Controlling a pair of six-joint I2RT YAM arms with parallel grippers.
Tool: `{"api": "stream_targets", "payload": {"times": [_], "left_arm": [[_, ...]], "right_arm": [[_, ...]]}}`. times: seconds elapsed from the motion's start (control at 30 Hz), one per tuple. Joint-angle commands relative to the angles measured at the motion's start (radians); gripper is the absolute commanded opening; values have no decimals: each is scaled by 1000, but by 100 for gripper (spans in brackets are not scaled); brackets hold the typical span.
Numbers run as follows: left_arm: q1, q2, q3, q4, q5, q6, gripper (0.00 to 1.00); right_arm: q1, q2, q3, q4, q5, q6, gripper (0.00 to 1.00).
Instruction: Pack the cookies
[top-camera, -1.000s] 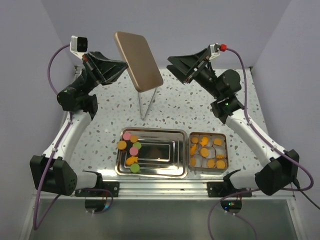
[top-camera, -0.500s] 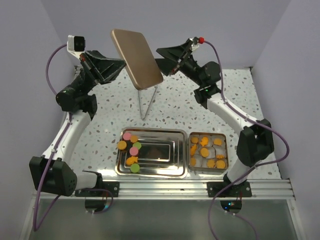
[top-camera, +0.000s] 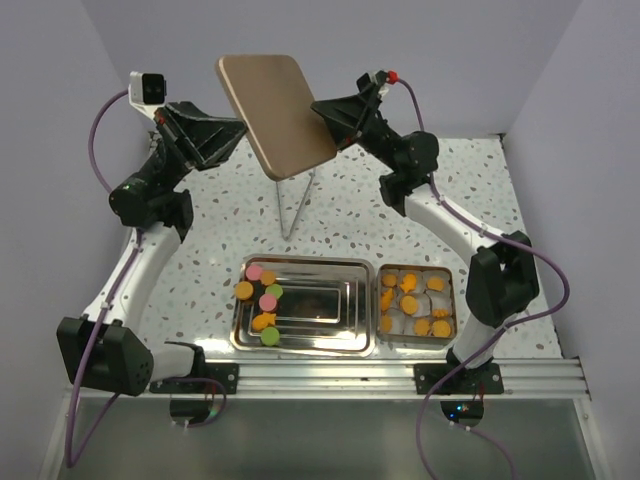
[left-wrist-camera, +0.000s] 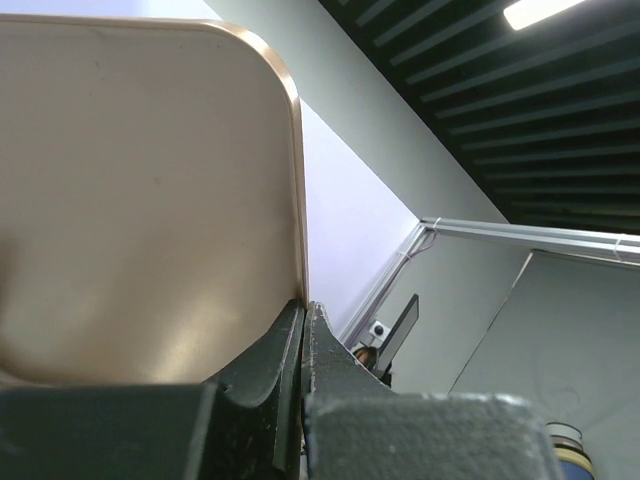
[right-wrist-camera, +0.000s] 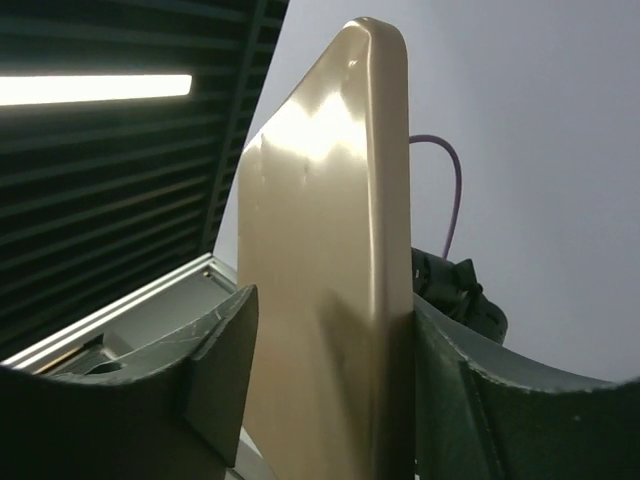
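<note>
Left hand (top-camera: 243, 128) clamped on lid (top-camera: 275, 112) edge; right hand (top-camera: 318, 108) straddles opposite edge (gripping yet? cannot tell) — seat squarely, hold lid steady.

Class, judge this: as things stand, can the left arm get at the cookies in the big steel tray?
Probably not yet: the left gripper is shut on the gold lid, held high; the cookies lie uncovered in their tray.

Top camera looking down from behind the arms over the table (top-camera: 210, 250), wrist cameras peering up close past left gripper (left-wrist-camera: 301, 308) and right gripper (right-wrist-camera: 330, 302), all sharing the gold lid (top-camera: 275, 115).
</note>
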Motion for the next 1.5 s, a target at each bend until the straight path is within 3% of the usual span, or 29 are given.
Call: {"api": "stream_targets", "payload": {"times": [0.0,0.5,0.8,1.0,1.2,1.37,1.47], "left_arm": [[2,-33,-12,464,-24,-259,0],[1,-53,-86,453,-1,-241,0],[1,-87,-181,433,36,-218,0],[1,-115,-268,393,71,-187,0],[1,-142,-318,288,146,-103,0],[1,-156,-353,220,180,-46,2],[1,-186,-356,32,218,91,6]], "right_arm": [[2,-38,12,155,10,88,57],[9,-107,-38,255,64,162,16],[9,-181,-127,261,96,151,0],[9,-242,-175,171,69,80,0],[9,-348,-216,-132,26,-116,0],[7,-433,-252,-239,41,-216,0],[7,-468,-273,-300,52,-263,0]]}}
